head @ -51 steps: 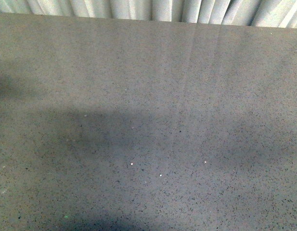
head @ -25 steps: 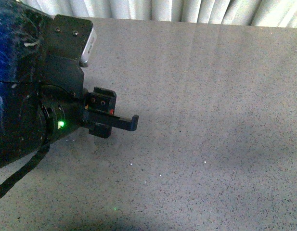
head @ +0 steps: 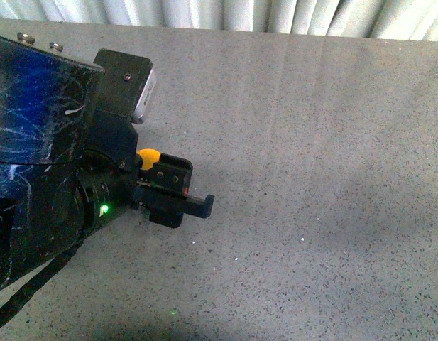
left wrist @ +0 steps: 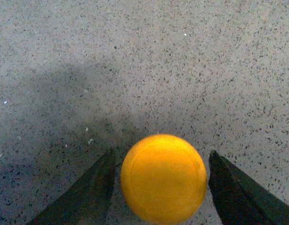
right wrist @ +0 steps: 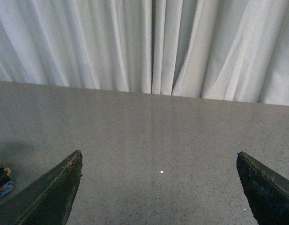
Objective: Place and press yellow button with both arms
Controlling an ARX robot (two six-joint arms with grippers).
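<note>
Tabletop (head: 332,177) of grey speckled finish stretches flat and open beyond the yellow button (left wrist: 163,178), to a far edge under pleated white curtain (right wrist: 149,47). Left gripper (left wrist: 162,152) has its tapered fingers (left wrist: 88,197) opening on both sides of the button's smooth round cap, not gripping it; right gripper (right wrist: 159,153), well apart from the button, gapes wide, holding nothing

front: dim, grainy, bluish cast | pale light from white pleated curtain (head: 204,14) at 12 o'clock | soft shadow on speckled grey tabletop (head: 332,142) at 6 o'clock | small green lamp (head: 103,209) glows at 8 o'clock | left wrist: round orange-yellow button cap (left wrist: 163,178) saturated, slightly soft, broad shadow around it | right wrist: curtain bright, tabletop evenly lit
</note>
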